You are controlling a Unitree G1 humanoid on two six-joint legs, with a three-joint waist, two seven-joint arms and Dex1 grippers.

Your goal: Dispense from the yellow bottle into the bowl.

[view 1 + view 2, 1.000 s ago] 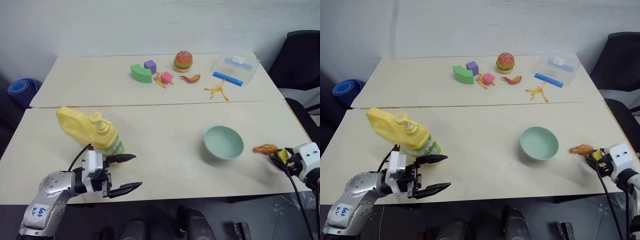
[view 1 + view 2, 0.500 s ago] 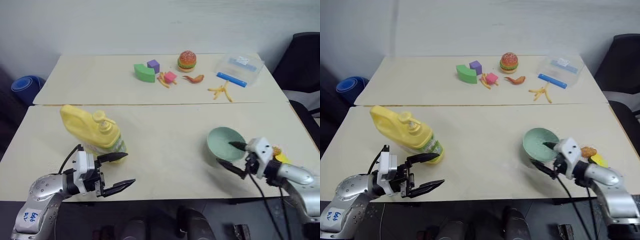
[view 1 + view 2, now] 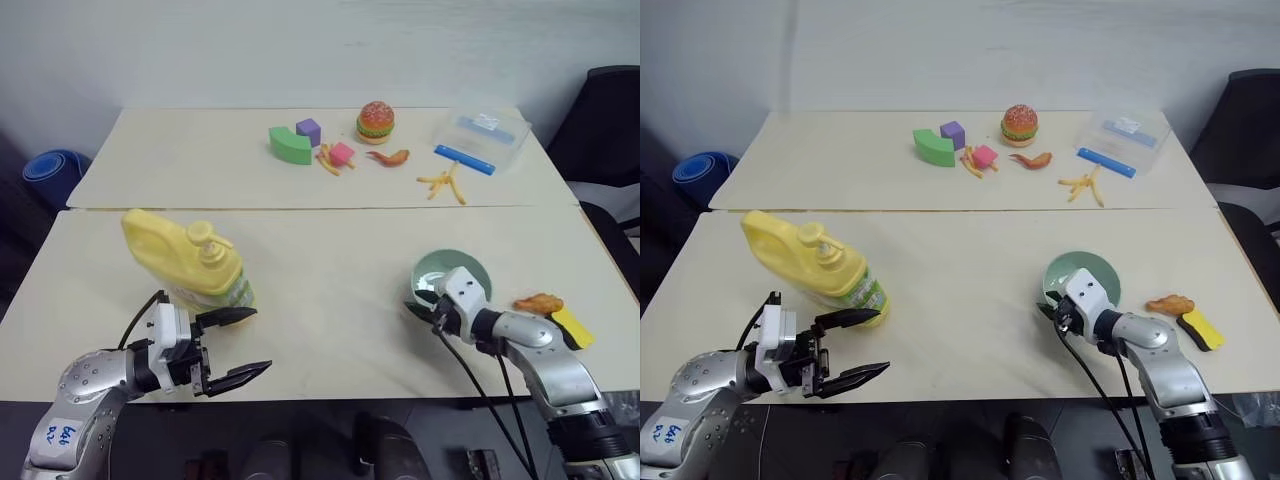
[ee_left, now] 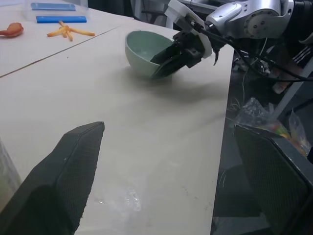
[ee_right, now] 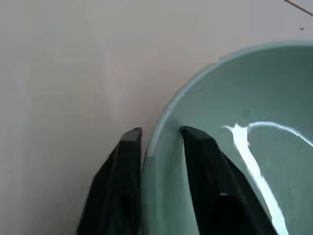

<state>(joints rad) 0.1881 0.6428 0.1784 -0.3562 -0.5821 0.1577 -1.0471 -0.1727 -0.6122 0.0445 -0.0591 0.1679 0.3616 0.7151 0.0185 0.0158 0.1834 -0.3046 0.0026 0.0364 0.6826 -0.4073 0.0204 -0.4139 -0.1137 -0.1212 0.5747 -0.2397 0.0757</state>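
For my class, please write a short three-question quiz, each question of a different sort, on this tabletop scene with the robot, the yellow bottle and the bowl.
1. True or false: the right gripper is closing on the rim of the bowl.
2. What stands just ahead of the open left gripper? A) toy burger B) yellow bottle C) clear box
3. Fill in: the toy burger sits on the ____ table.

Key: 1 true; 2 B; 3 far
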